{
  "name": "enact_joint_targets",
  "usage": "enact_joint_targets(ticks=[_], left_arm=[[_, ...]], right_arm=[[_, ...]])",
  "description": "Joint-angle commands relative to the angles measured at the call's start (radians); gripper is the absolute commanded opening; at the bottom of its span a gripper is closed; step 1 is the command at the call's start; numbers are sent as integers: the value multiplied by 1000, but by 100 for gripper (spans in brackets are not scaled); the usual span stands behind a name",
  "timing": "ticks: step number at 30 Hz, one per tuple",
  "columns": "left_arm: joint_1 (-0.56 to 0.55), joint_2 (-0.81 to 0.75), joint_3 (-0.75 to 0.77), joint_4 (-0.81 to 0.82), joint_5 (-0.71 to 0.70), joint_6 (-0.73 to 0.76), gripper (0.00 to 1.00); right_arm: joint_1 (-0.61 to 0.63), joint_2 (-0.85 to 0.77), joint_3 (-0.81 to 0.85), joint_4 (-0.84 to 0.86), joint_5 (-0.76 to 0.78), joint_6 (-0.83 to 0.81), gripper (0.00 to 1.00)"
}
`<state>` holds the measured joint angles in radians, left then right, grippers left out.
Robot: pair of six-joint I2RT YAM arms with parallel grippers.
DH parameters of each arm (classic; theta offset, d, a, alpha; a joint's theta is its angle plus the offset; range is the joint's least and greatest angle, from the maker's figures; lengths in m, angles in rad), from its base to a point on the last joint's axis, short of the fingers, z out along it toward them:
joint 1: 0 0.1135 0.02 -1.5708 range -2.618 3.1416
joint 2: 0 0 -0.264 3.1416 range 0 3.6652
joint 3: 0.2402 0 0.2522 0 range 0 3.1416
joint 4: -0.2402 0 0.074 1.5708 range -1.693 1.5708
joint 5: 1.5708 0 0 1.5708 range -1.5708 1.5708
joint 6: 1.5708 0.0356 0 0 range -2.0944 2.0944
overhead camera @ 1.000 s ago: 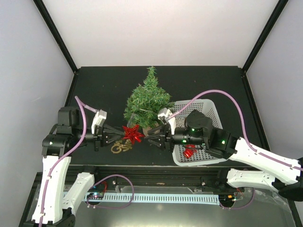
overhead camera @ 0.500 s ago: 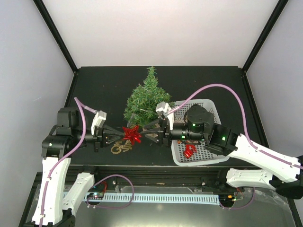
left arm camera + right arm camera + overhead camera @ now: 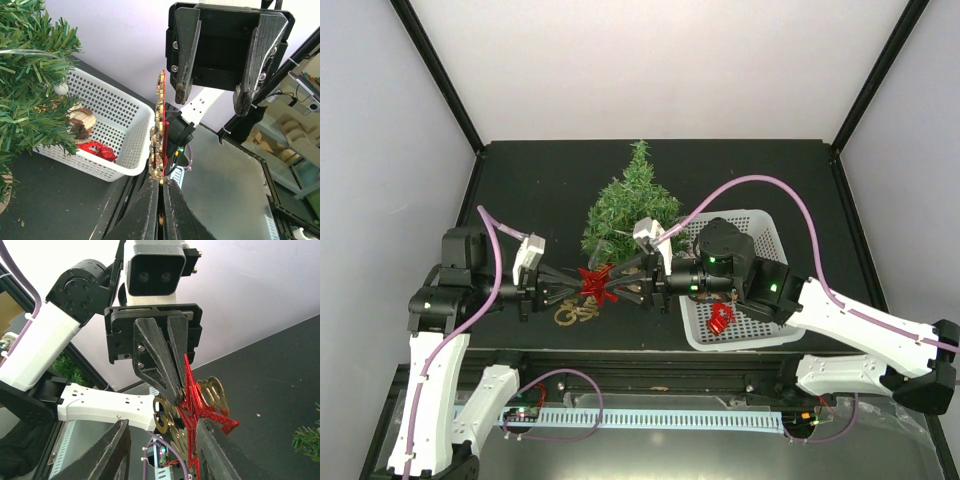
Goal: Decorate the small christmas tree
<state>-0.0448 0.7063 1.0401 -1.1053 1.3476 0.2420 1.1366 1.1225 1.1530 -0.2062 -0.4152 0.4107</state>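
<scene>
Left claw [image 3: 582, 285] is clamped on the red star [image 3: 594, 282], holding it out edge-on so the part-open right claw [image 3: 614, 285] can grab it, a handoff I reckon. Little tree [image 3: 632, 205] stands on the table [image 3: 540, 180] just behind them, beside the basket [image 3: 767, 232].

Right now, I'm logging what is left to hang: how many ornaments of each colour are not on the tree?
Red: 2, the star in the left gripper and a red ornament in the white basket.
Gold: 1, a gold ornament held up with the star.
Brown: 1, a brown ornament in the basket.
Total: 4.
</scene>
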Motion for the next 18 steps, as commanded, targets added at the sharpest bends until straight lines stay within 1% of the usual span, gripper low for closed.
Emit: enact_joint_targets(ticks=[1, 7, 10, 12, 16, 18], left_arm=[[8, -14, -1, 14, 30, -3, 2], [8, -13, -3, 16, 30, -3, 2], [8, -12, -2, 18, 30, -3, 1], [10, -14, -5, 18, 31, -3, 1], [10, -17, -6, 20, 31, -3, 2], [11, -18, -6, 20, 32, -4, 2]], right_arm=[[-11, -2, 17, 51, -28, 12, 37], [-17, 8, 20, 66, -62, 22, 26], [-17, 11, 16, 63, -59, 18, 24], [-20, 9, 14, 57, -38, 17, 27], [-40, -6, 9, 41, 32, 20, 36], [-48, -11, 10, 29, 63, 18, 37]])
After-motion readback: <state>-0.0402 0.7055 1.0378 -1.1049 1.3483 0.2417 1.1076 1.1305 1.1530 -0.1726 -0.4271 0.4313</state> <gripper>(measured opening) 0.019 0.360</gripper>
